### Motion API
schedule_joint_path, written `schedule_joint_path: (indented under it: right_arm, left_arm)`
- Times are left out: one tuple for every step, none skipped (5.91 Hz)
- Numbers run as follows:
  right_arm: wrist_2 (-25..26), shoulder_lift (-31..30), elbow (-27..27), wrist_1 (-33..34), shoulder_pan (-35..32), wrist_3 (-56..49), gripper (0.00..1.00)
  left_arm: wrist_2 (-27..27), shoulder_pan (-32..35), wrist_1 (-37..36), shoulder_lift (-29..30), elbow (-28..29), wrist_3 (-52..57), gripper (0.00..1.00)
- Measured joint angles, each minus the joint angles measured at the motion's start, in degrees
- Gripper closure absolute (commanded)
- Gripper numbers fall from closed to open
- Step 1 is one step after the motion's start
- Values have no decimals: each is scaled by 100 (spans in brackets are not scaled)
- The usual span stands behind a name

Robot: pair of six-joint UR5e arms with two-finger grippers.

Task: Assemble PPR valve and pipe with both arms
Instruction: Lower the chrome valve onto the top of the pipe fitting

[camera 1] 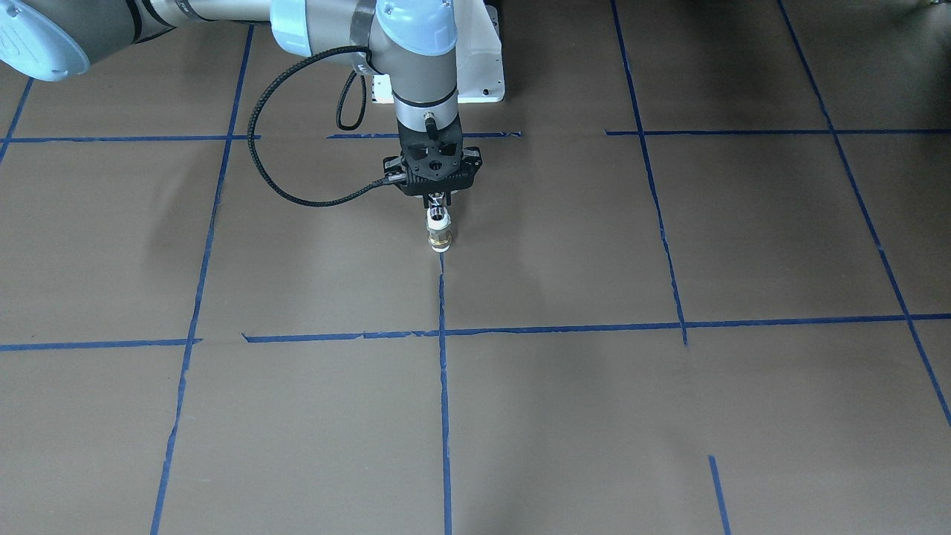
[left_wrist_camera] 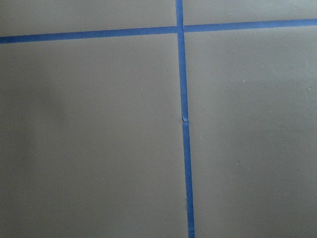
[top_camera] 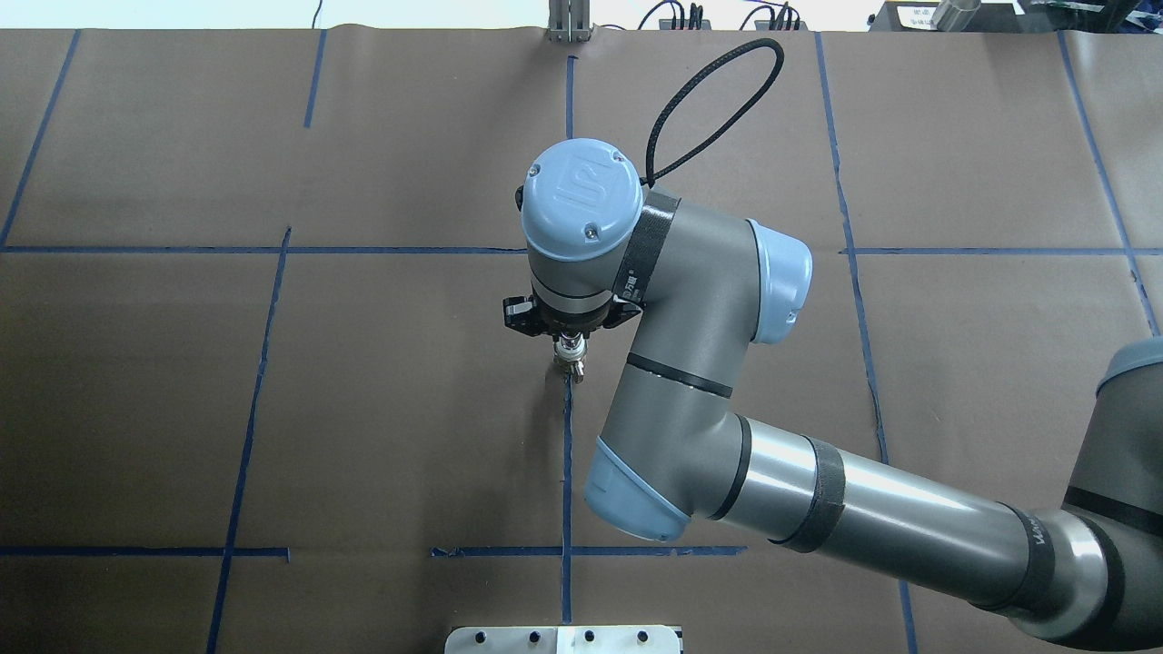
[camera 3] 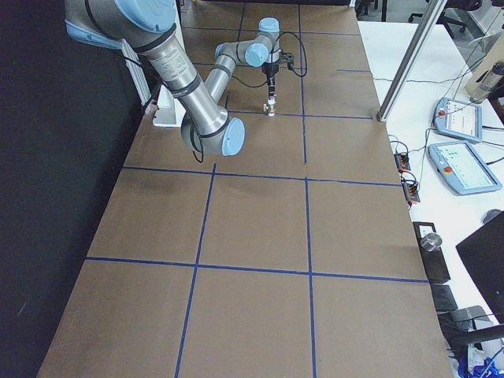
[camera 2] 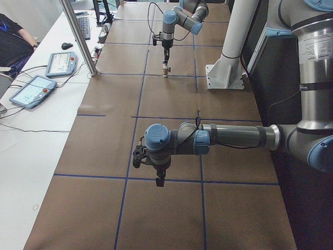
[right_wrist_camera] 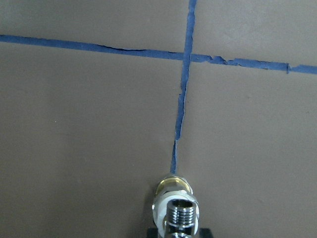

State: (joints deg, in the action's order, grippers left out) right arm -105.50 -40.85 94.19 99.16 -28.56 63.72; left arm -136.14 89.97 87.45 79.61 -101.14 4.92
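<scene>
A raised UR logo (top_camera: 581,184) is showing on the right arm's (top_camera: 690,363) blue wrist cap; the print on the black band (top_camera: 645,259) beside it is too small to read. That arm's right gripper (camera 1: 438,202) is pointing straight down, clamping the chrome pipe (camera 1: 437,215), with the PPR valve (camera 1: 438,236) joined beneath at the end of a blue tape line (camera 1: 443,297) on the table (camera 1: 669,416). The left arm (camera 2: 234,136) is stretching level, left gripper (camera 2: 160,180) pointing down; its claw's state I cannot tell.

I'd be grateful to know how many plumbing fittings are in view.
2. The pipe is gripped in the right tool over the middle of the table; the PPR valve is joined beneath it. No others show.
</scene>
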Motion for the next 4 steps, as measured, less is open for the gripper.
schedule_joint_path:
  right_arm:
    - [34, -1, -23, -4, 10, 0, 100]
    - [55, -1, -50, -12, 20, 2, 98]
    - [62, -1, -68, -23, 27, 6, 84]
    - [64, -5, -80, -36, 31, 14, 73]
  left_arm:
    - [0, -1, 0, 1, 4, 0, 0]
    - [0, -3, 0, 2, 9, 0, 0]
    - [0, -5, 0, 2, 13, 0, 0]
    - [0, -5, 0, 2, 12, 0, 0]
